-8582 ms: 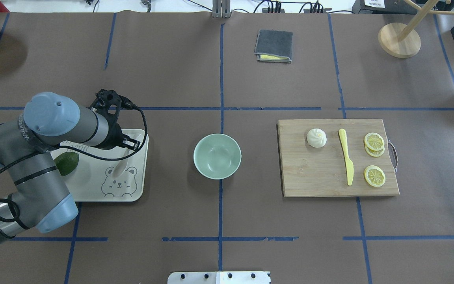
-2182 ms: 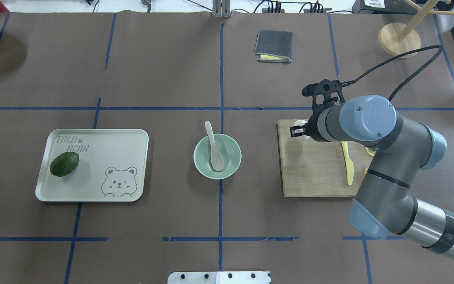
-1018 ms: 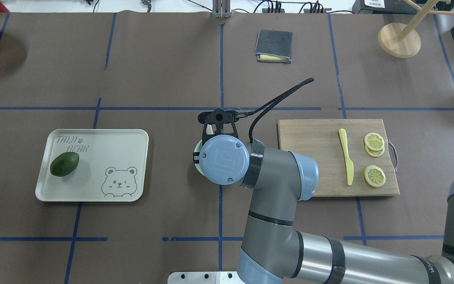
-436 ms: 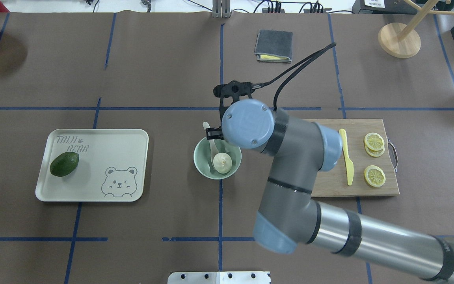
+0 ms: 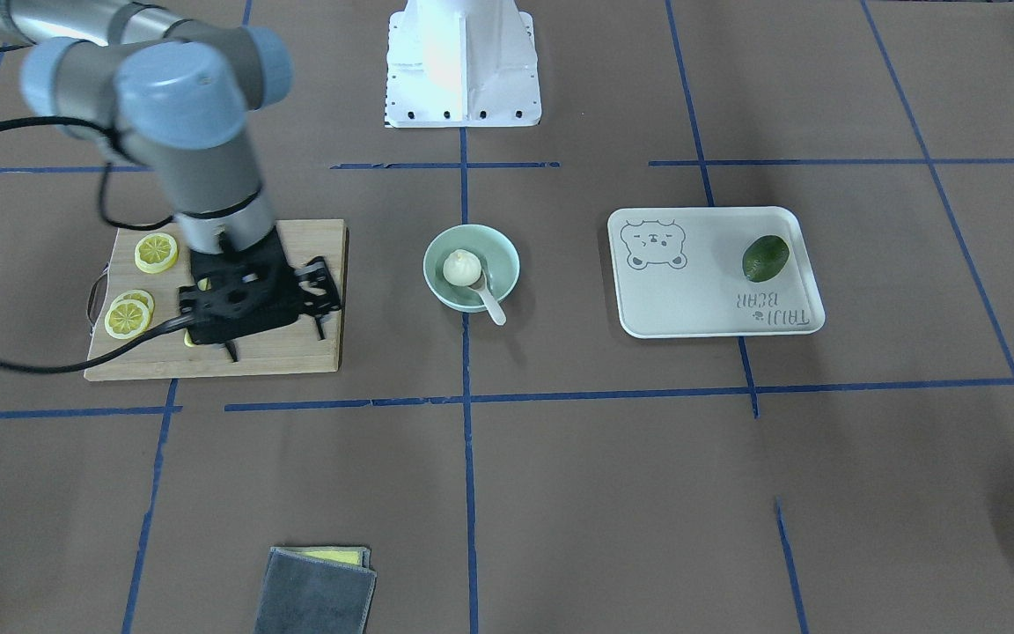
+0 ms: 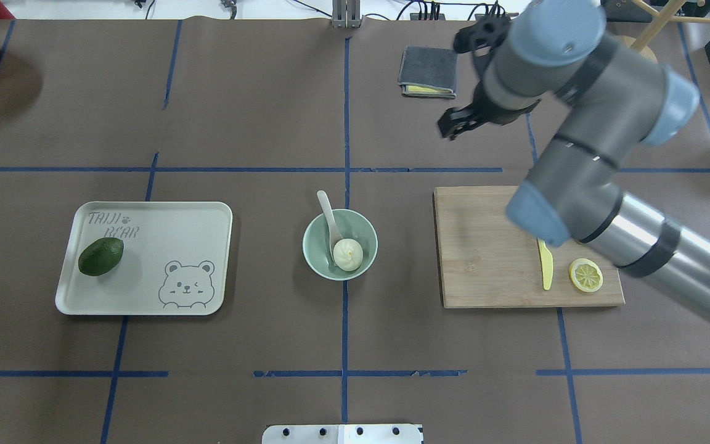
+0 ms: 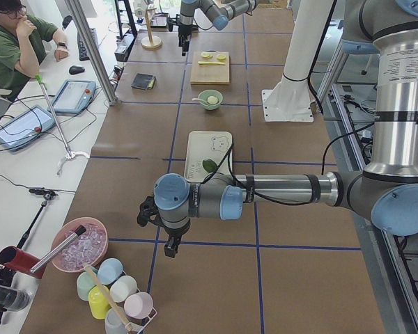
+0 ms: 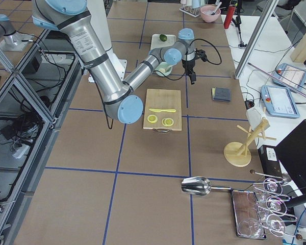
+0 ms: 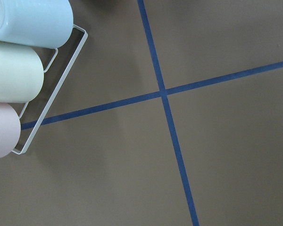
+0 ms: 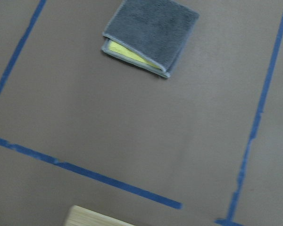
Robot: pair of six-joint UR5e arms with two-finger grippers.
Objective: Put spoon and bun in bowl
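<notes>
The mint-green bowl [image 6: 314, 233] stands at the table's middle and also shows in the front-facing view [image 5: 501, 246]. The white bun [image 6: 347, 254] lies inside it. The off-white spoon [image 6: 328, 213] lies in the bowl with its handle over the far rim. My right gripper [image 6: 455, 125] is raised above the table, far right of the bowl near the grey cloth. In the front-facing view my right gripper [image 5: 276, 342] looks open and empty. My left gripper [image 7: 168, 247] shows only in the exterior left view, far off to the left; it is empty, but I cannot tell whether it is open or closed.
A wooden cutting board [image 6: 484, 259] right of the bowl holds a yellow knife [image 6: 546, 271] and lemon slices [image 6: 585, 275]. A tray [image 6: 164, 228] with an avocado [image 6: 101, 256] is on the left. A folded grey cloth [image 6: 428, 71] and a wooden stand [image 6: 624, 61] are at the back.
The spoon went from the tray into the bowl. My right gripper carried the bun from the board into the bowl, let go, and has lifted away to the far right.
</notes>
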